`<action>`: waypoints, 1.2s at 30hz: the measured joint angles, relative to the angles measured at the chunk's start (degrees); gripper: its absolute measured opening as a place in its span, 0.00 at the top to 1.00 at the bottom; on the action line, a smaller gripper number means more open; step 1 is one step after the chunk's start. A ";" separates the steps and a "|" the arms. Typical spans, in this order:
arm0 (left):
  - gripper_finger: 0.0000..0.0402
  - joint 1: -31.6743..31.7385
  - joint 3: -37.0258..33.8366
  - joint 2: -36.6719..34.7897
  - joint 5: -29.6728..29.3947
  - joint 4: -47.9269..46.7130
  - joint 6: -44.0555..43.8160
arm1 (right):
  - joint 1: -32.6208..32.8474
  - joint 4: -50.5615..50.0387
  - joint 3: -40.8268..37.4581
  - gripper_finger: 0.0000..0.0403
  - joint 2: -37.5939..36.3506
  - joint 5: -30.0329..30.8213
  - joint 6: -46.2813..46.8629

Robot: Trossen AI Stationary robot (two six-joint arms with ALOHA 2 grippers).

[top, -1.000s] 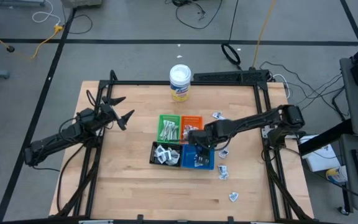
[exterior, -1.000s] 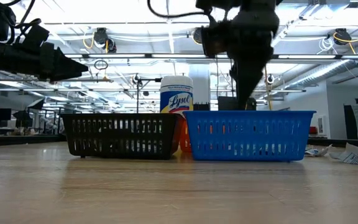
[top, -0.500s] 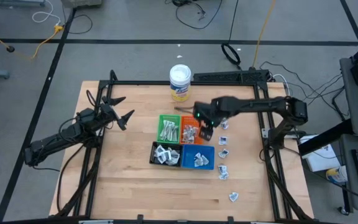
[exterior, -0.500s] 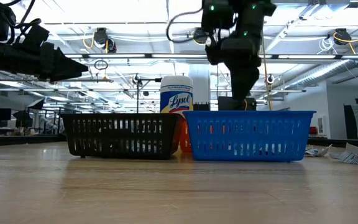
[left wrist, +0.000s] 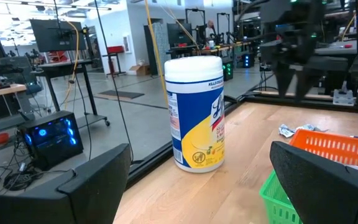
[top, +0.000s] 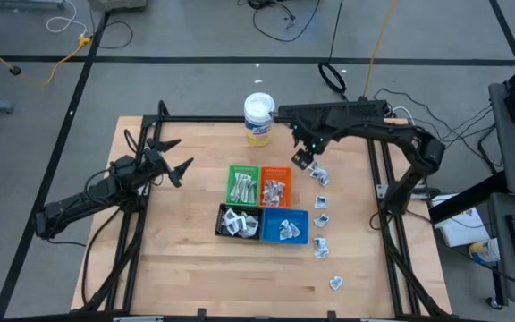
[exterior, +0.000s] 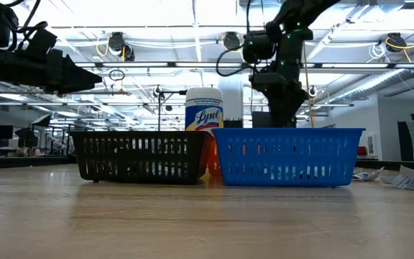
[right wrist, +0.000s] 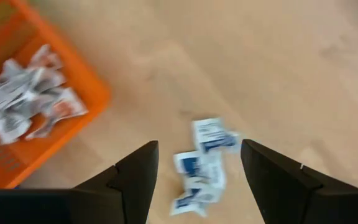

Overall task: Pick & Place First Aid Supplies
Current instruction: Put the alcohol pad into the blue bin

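Observation:
The first aid supplies are small white packets with dark print. Some lie in the green tray [top: 242, 183], orange tray [top: 275, 186], black tray [top: 238, 221] and blue tray [top: 284, 225]. Others lie flat on the wood in a loose row right of the trays [top: 322, 220]. My right gripper [top: 304, 161] hangs open above the table just past the orange tray's far right corner. Below it, a few loose packets [right wrist: 201, 165] show between its fingers, untouched. My left gripper [top: 173, 156] waits open above the table's left side.
A white-lidded, yellow-labelled tub [top: 259, 119] stands near the far edge, left of my right gripper. The four trays sit together in the table's middle. More loose packets trail toward the near right corner [top: 336, 283]. Bare wood lies left of and in front of the trays.
My right gripper rose from over the blue tray and travelled toward the far edge, passing the orange tray. It now hangs over the loose packets near the tub.

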 joint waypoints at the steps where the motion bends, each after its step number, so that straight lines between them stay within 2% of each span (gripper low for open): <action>1: 0.02 0.00 0.00 0.00 0.00 0.00 0.00 | -0.89 0.02 0.00 0.44 0.00 0.00 -0.29; 8: 0.02 -0.01 0.00 0.00 0.00 0.00 0.01 | -5.66 0.58 -0.58 0.44 0.18 -0.26 -0.38; 29: 0.02 0.00 0.00 0.00 0.00 0.00 0.00 | -5.13 8.45 -9.36 0.44 8.45 -1.67 -0.72; 32: 0.02 0.00 0.00 0.00 0.00 0.00 0.02 | -5.10 9.36 -9.51 0.49 8.94 -1.84 -0.74; 36: 0.02 0.00 0.00 0.00 0.00 -0.02 0.00 | -5.10 10.79 -9.51 0.66 8.94 -1.97 -1.73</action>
